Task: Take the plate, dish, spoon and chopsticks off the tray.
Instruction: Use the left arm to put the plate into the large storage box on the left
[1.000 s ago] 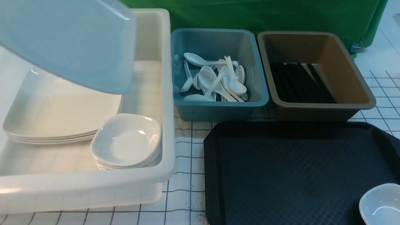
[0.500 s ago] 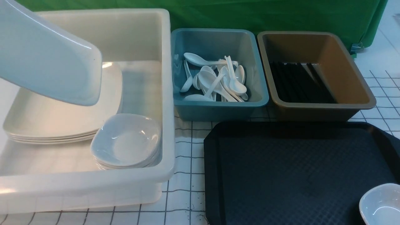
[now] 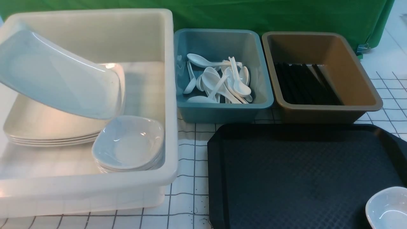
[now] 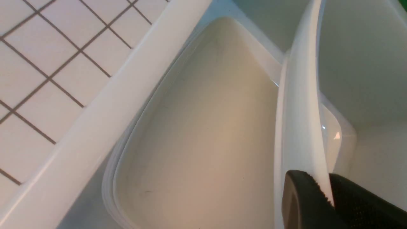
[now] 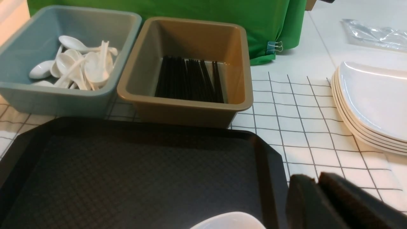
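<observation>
1. Front view: the plate (image 3: 60, 79) hangs tilted over stacked plates (image 3: 47, 127) in the white tub (image 3: 170, 95).
2. Left wrist view: the left gripper (image 4: 327, 190) pinches the plate's rim.
3. Right wrist view: the right gripper (image 5: 318, 197) is pressed together and empty, with the dish (image 5: 229, 222) well below it on the tray (image 5: 127, 175).

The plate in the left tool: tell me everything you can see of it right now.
The plate is a large glossy white square with rounded corners and a slightly raised rim. It hangs tilted over the stack of plates inside the white tub, its lower corner near the stack; whether they touch is unclear. The left tool is shut on its rim.
</observation>
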